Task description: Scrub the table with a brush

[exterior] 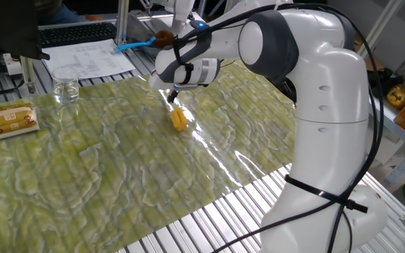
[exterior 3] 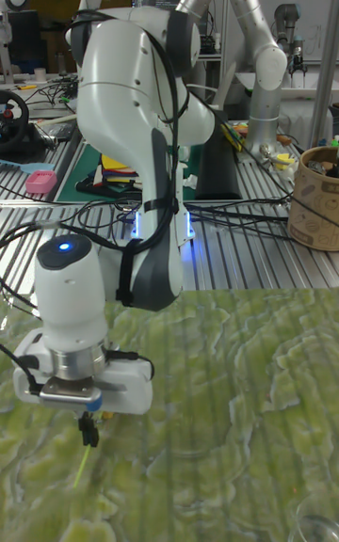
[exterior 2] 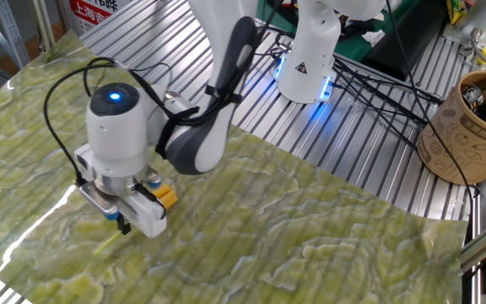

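The brush's yellow ribbed head [exterior: 178, 119] rests on the table's green-yellow marbled sheet [exterior: 104, 169]. Its thin handle runs up into my gripper [exterior: 171, 97], which is shut on it just above the head. In the other fixed view the gripper [exterior 2: 123, 223] points down at the sheet [exterior 2: 310, 245], with the yellow head [exterior 2: 167, 198] behind it and the pale handle end [exterior 2: 104, 245] sticking out in front. In the tall view the gripper [exterior 3: 88, 431] hides the head, and only the pale stick [exterior 3: 83, 465] shows below the fingers.
A tan packet [exterior: 10, 118] lies at the sheet's left, with a small glass [exterior: 66, 90] behind it. Papers [exterior: 90, 57] and a blue-handled brush [exterior: 143, 42] lie beyond the far edge. A brown cup [exterior 2: 471, 127] and the robot base [exterior 2: 310, 59] stand on the ribbed metal.
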